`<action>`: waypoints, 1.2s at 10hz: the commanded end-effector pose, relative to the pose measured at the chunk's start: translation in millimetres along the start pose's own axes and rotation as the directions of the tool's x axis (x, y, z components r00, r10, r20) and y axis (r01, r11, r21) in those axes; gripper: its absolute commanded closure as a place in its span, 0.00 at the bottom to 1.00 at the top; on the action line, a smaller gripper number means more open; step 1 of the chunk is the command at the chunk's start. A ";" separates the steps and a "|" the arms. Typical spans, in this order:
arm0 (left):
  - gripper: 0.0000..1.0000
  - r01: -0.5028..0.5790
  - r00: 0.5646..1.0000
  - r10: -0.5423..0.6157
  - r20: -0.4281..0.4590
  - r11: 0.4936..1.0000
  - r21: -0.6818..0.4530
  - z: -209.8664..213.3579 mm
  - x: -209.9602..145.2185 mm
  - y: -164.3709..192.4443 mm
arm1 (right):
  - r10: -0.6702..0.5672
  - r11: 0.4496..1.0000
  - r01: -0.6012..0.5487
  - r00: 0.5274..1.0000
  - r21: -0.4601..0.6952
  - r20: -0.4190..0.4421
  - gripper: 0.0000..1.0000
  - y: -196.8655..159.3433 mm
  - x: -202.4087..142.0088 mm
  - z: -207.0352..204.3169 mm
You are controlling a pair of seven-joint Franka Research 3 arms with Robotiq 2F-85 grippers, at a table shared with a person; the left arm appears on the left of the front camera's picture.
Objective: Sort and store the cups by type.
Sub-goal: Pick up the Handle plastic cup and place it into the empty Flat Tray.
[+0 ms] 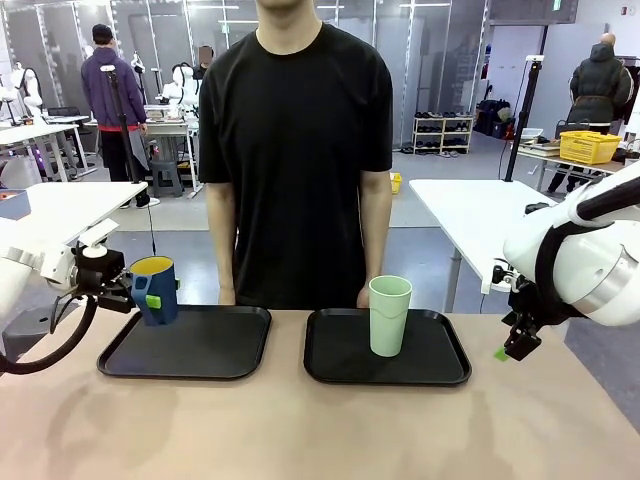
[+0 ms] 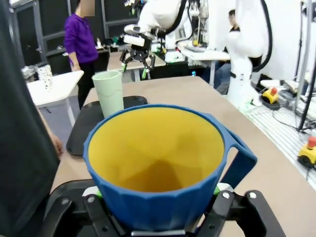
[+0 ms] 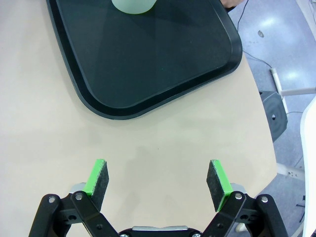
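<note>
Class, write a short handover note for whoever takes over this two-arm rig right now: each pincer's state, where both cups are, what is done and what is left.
Left pincer: shut on the dark-blue handled cup with yellow inside, held above the left black tray's left edge.
Right pincer: open, holding nothing, over bare table beside the right black tray.
Tall pale mint-green plastic tumbler: upright on the right tray.
Done: tumbler stored.
Left: probably set the blue cup onto the left tray and release.
</note>
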State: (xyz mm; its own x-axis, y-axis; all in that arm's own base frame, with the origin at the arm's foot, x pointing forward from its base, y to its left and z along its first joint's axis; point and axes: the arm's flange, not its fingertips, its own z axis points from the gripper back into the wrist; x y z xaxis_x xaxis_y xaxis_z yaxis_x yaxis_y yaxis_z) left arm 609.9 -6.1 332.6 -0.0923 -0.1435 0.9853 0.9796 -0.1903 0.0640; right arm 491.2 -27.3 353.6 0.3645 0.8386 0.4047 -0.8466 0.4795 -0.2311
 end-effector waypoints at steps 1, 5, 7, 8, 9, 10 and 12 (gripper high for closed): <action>0.27 -0.033 0.999 0.035 0.027 0.998 -0.048 10.5 -0.5 25.0 | -0.002 1.000 0.002 1.000 0.008 0.016 0.00 -2.6 1.0 -0.1; 0.27 -0.042 0.999 0.042 0.015 0.999 -0.010 13.1 -8.6 33.4 | -0.002 1.000 0.002 1.000 0.008 0.016 0.00 -2.6 1.0 -0.1; 0.27 -0.041 0.999 0.040 0.007 0.999 0.013 9.6 -20.6 37.1 | -0.002 1.000 0.002 1.000 0.008 0.016 0.00 -2.6 1.0 -0.1; 0.27 -0.036 0.999 0.036 0.001 0.999 0.019 5.0 -26.9 39.4 | -0.002 1.000 0.002 1.000 0.008 0.016 0.00 -2.6 1.0 -0.1; 0.27 -0.027 0.999 0.028 -0.021 0.999 0.027 2.8 -34.3 39.1 | -0.002 1.000 0.002 1.000 0.008 0.016 0.00 -2.6 1.0 -0.1; 0.27 -0.005 0.999 0.007 -0.034 0.999 0.041 1.4 -41.9 39.2 | -0.002 1.000 0.002 1.000 0.008 0.016 0.00 -2.6 1.0 -0.1; 0.27 0.008 0.999 -0.006 -0.049 0.999 0.052 1.2 -56.0 40.3 | -0.002 1.000 0.002 1.000 0.008 0.016 0.00 -2.6 1.0 -0.1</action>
State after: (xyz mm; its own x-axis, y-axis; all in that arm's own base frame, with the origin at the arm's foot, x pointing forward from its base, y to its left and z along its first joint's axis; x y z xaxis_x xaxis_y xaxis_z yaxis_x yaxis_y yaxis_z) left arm 648.8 -3.9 282.3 -0.0763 -0.1856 0.9797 0.9879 -0.1470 0.0491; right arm 491.2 -27.3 353.6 0.3645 0.8386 0.4048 -0.8465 0.4795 -0.2312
